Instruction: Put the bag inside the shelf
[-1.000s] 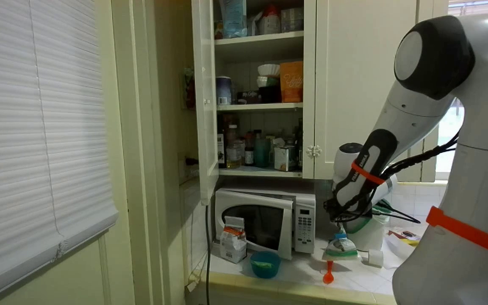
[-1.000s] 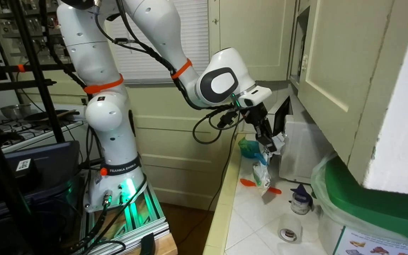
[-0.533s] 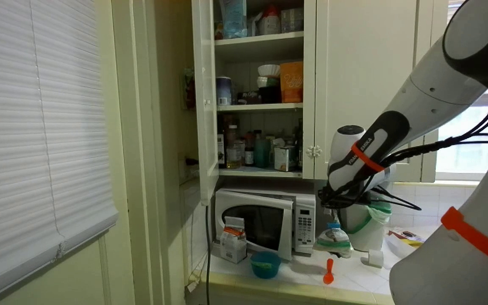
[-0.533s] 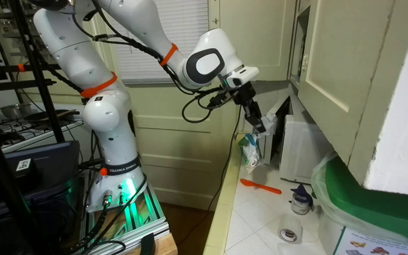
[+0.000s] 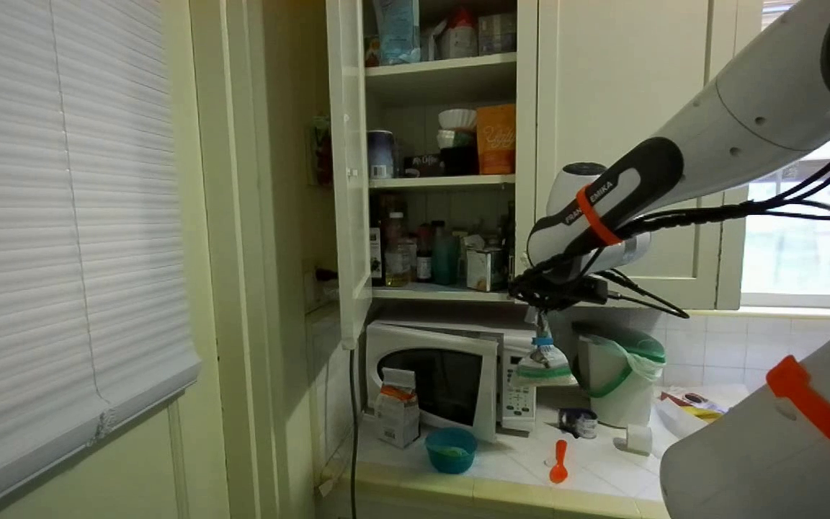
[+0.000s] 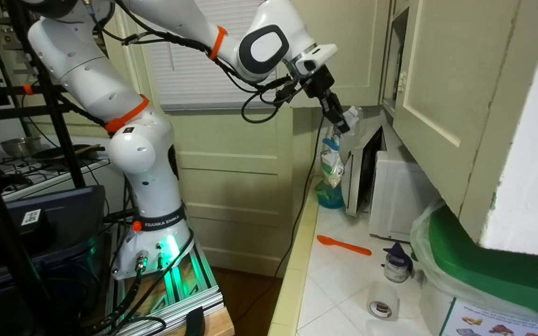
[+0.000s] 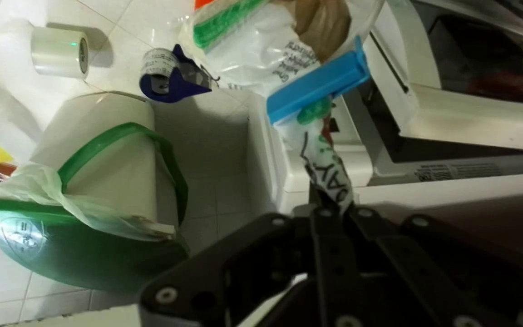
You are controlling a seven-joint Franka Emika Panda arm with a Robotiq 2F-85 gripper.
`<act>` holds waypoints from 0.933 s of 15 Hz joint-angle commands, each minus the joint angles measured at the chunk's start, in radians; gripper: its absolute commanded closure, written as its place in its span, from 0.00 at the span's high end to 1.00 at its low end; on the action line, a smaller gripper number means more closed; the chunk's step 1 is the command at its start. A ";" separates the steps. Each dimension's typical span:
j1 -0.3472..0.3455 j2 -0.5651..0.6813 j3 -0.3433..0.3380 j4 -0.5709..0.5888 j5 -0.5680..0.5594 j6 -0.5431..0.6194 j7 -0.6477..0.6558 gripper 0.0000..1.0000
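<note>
The bag is a soft whitish packet with a green stripe and a blue clip. It hangs in front of the right side of the microwave in an exterior view, and above the blue bowl in an exterior view. My gripper is shut on the bag's twisted top end; the wrist view shows the fingertips pinching it, with the blue clip and full bag beyond. The shelf is the open cream-white cupboard, up and to the left of the gripper; its boards hold bottles, jars and boxes.
The open cupboard door stands at the left. The microwave below has its door ajar. On the counter are a white and orange packet, blue bowl, orange spoon, tape roll and green-lidded tub.
The gripper has risen with the bag, from low over the counter to microwave height. It has shifted toward the cupboard side, and the spoon and purple-topped jar are uncovered.
</note>
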 commanded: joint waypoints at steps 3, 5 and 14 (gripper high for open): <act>-0.027 -0.004 0.060 0.062 0.094 -0.042 -0.039 0.02; -0.025 -0.004 0.064 0.074 0.102 -0.048 -0.037 0.02; -0.047 0.024 0.119 0.114 0.077 -0.028 -0.013 0.00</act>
